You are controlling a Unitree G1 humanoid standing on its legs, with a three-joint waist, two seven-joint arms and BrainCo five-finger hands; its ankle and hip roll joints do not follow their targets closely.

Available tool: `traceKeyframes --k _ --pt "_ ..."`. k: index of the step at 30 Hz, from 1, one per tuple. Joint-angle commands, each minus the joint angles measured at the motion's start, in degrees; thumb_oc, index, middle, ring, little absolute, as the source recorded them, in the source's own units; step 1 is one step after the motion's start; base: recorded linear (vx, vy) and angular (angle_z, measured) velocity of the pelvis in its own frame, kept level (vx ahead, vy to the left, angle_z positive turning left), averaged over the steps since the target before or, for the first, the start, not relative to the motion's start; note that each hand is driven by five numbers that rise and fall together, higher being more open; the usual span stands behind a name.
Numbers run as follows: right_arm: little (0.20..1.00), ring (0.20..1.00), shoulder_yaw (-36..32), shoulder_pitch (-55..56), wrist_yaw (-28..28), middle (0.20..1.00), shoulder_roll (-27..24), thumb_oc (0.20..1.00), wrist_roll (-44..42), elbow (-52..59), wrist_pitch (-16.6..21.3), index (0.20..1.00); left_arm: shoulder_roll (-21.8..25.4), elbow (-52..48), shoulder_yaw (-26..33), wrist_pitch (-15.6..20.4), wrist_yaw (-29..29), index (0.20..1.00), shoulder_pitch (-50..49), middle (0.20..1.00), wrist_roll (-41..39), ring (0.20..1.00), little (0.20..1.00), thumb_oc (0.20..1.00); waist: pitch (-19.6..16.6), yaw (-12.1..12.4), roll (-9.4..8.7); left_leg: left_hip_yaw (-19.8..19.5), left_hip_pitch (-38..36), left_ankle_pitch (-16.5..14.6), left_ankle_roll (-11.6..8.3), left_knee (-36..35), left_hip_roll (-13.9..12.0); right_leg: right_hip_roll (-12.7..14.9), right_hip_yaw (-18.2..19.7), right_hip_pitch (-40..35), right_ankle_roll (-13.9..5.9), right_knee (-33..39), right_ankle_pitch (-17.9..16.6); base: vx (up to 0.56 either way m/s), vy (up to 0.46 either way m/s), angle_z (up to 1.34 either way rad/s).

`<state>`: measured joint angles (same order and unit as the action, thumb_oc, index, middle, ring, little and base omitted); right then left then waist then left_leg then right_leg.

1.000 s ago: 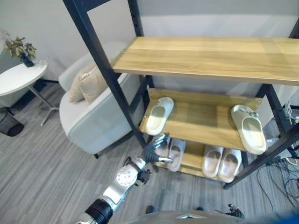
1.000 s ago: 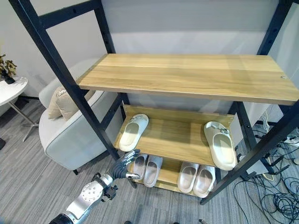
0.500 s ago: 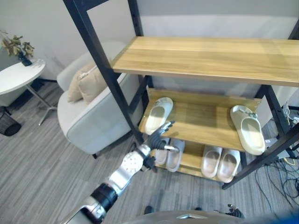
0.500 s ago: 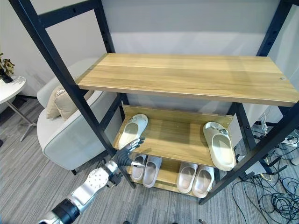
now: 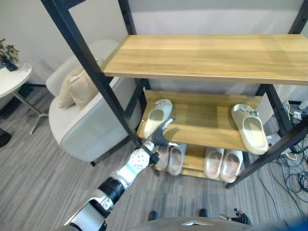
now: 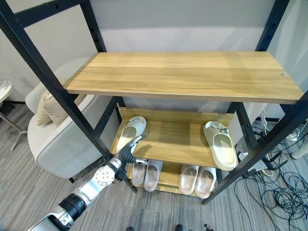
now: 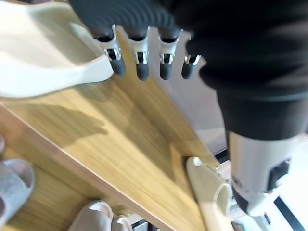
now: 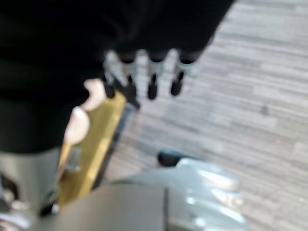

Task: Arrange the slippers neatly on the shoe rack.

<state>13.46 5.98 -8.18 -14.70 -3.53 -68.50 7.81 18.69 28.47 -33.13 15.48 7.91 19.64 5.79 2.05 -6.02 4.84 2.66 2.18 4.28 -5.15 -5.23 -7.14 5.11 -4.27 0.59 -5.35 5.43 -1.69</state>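
Two cream slippers lie far apart on the middle shelf (image 5: 202, 120) of the shoe rack: one at its left end (image 5: 156, 117), one at its right end (image 5: 250, 127). My left hand (image 5: 161, 134) is open at the shelf's front edge, its straight fingers (image 7: 139, 67) close by the heel of the left cream slipper (image 7: 43, 57); I cannot tell if they touch it. The right cream slipper (image 7: 211, 187) lies across the shelf. Two pairs of grey slippers (image 5: 171, 158) (image 5: 224, 163) sit on the bottom shelf. My right hand (image 8: 151, 77) hangs open over the floor.
The top shelf (image 5: 207, 55) overhangs the middle one. A black slanted upright (image 5: 91, 72) stands just left of my left arm. A grey armchair (image 5: 91, 125) with cushions is left of the rack, a white round table (image 5: 12, 79) beyond it. Cables (image 5: 293, 178) lie at the right.
The camera has shifted. My left hand has reached forward to the middle shelf's front edge, beside the left cream slipper's heel.
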Motion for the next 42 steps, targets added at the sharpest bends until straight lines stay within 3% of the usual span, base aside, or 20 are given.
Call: traceKeyframes --k 1,27,42 --pt "1.0 1.0 1.4 -0.3 -1.2 1.0 0.2 1.0 2.0 -1.4 -0.4 1.0 0.8 3.6 3.4 1.7 4.1 1.0 8.5 1.0 1.6 1.0 1.0 1.0 1.0 -1.2 -2.73 0.4 3.4 1.8 -2.87 0.2 -2.5 5.1 0.2 -1.6 -5.96 -0.4 0.5 0.0 0.015 -0.11" --pt "1.0 1.0 1.9 -2.2 -2.0 1.0 -0.7 1.0 1.5 0.2 0.4 1.0 5.5 6.6 6.5 -0.1 10.2 1.0 17.0 1.0 6.1 1.0 1.0 1.0 2.9 -1.9 -3.36 0.6 7.4 1.9 -2.44 0.2 -1.7 6.1 0.9 3.3 -6.56 -0.4 -1.1 0.0 0.006 -0.02" --pt "1.0 1.0 2.2 -2.4 -2.7 1.0 -1.0 1.0 1.3 1.4 1.1 1.0 7.3 10.2 8.3 -0.4 13.1 1.0 20.2 1.0 4.7 1.0 1.0 1.0 3.5 -2.3 -3.76 0.9 9.0 2.1 -2.37 0.2 -1.9 6.0 1.4 5.8 -6.68 -0.4 -1.9 0.0 0.0 -0.02"
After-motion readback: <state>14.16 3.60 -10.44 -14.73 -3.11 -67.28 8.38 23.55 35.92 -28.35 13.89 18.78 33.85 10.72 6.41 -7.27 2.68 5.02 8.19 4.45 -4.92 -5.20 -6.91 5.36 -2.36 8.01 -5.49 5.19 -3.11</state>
